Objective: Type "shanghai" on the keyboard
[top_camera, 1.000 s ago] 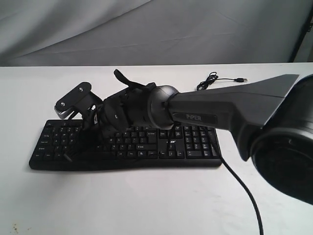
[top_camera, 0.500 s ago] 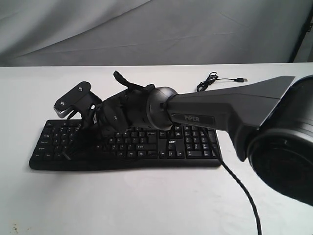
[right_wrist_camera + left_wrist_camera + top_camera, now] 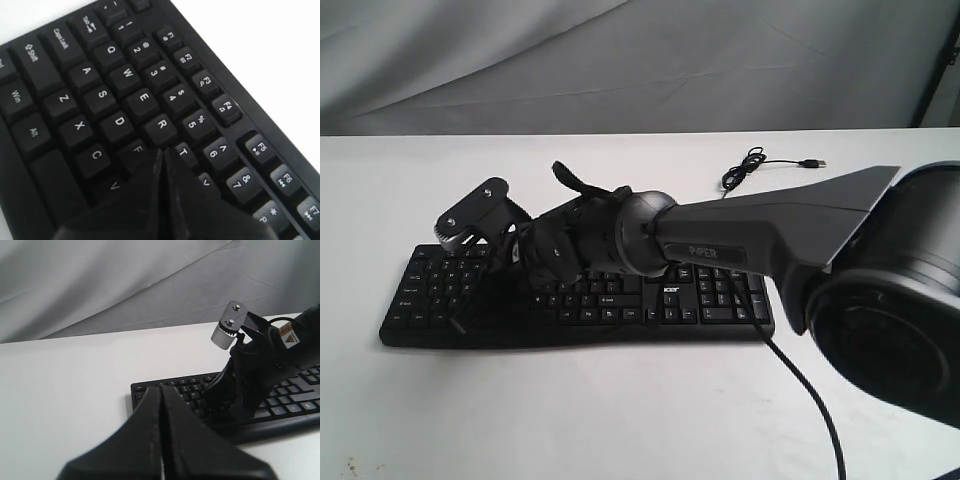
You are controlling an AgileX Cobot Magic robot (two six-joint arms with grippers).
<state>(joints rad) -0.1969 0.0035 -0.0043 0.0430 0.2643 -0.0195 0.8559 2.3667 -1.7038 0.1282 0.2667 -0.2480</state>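
1. The keyboard (image 3: 610, 300) lies flat on the table (image 3: 620, 410), long side going left-right, num pad (image 3: 715, 290) end on the R arm's side.
2. R gripper (image 3: 162, 152): pinched closed, holding nothing, tip right over keyboard by F/R/T keys (image 3: 161, 125); nearer.
3. L gripper (image 3: 161, 390): closed too, past keyboard's other end.

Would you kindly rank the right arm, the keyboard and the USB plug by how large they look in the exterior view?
1. right arm, though it looms near the camera, so its true size is unsure
2. keyboard
3. USB plug, clearly smallest
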